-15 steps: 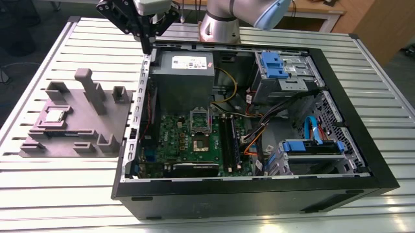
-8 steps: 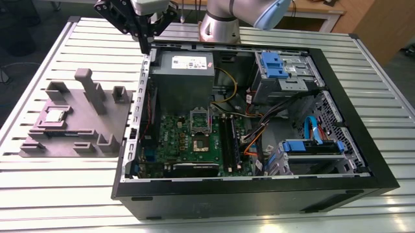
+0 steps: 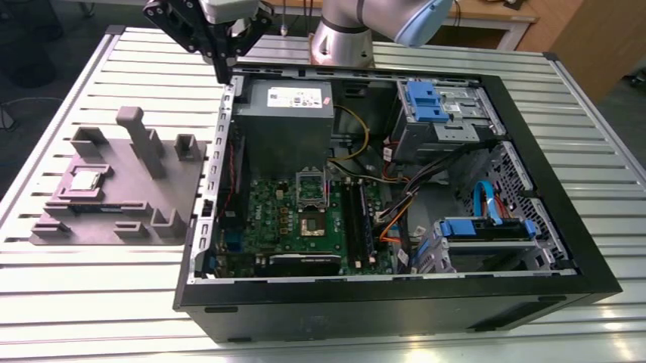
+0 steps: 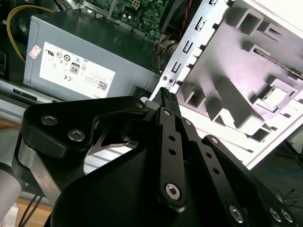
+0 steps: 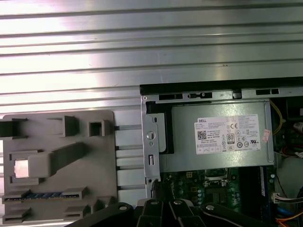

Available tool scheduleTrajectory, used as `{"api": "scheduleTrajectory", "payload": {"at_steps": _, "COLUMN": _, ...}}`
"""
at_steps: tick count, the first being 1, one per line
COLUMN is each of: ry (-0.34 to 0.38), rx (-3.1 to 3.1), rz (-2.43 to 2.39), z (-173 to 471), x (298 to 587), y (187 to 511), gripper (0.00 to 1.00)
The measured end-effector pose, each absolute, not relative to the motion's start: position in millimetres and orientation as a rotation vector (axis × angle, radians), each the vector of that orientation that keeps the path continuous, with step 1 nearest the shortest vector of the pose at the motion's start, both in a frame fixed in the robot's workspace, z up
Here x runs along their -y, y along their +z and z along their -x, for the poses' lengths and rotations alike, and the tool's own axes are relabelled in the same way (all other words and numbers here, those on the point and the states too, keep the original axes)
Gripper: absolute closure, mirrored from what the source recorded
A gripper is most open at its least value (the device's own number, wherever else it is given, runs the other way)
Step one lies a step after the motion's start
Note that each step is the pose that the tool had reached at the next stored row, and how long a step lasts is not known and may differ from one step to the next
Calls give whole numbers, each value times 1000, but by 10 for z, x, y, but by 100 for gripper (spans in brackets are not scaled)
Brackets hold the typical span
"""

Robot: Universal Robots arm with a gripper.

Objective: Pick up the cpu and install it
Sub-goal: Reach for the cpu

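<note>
One cpu (image 3: 86, 180) is seen mid-left on the grey fixture (image 3: 101, 227); closed, empty jaws should be centred squarely over it.

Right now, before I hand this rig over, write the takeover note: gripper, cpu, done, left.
The gripper is shut on nothing and hangs above the back corner of the case, near the power supply.
The cpu lies flat in its recess on the grey fixture tray, on the table at the exterior view's left of the case, well apart from the gripper.
The socket on the motherboard looks empty, with its bracket upright.
Done: nothing shows as done.
Left: the whole job, pickup and install.
</note>
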State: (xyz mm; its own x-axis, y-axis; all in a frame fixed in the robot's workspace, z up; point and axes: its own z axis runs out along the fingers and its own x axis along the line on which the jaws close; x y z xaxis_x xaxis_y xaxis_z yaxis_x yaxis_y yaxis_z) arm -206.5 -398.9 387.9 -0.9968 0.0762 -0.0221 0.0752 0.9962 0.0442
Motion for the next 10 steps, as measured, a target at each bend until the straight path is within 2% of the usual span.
{"api": "scheduleTrajectory", "payload": {"at_steps": 10, "ry": 68, "rx": -3115, "rz": -118, "z": 2103, "x": 3989, "y": 3879, "gripper": 90}}
